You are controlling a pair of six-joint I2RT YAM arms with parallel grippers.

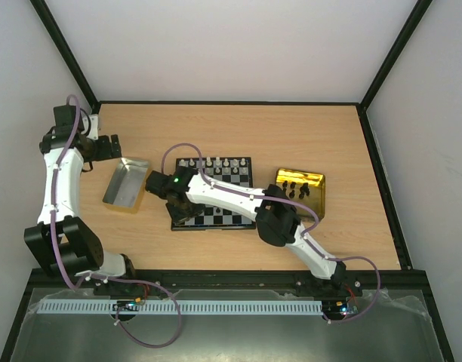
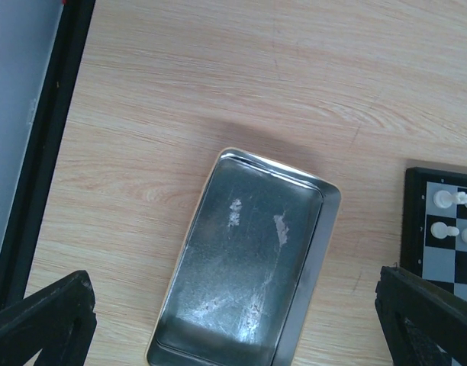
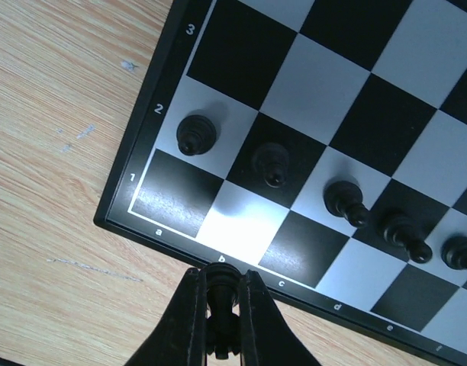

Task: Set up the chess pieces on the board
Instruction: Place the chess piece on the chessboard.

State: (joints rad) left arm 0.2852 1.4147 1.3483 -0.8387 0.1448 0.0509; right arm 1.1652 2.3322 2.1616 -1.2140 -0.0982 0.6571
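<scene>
The board [image 1: 238,177] lies mid-table, with white chess pieces [image 1: 218,163] along its far rows. In the right wrist view several black pawns [image 3: 196,135] stand on row 2 of the board [image 3: 119,217]; squares a1 and b1 are bare. My right gripper [image 3: 220,286] is shut on a black chess piece [image 3: 221,299] and hovers over the board's rim by the letter b. My left gripper [image 2: 233,320] is open above the silver-grey tray [image 2: 249,267], nothing between its fingers [image 2: 46,316].
The silver-grey metal tray [image 1: 127,183] sits left of the board and looks bare inside. A gold tray [image 1: 315,186] with several black pieces [image 1: 293,186] stands right of the board. Black frame rails [image 1: 382,188] border the table.
</scene>
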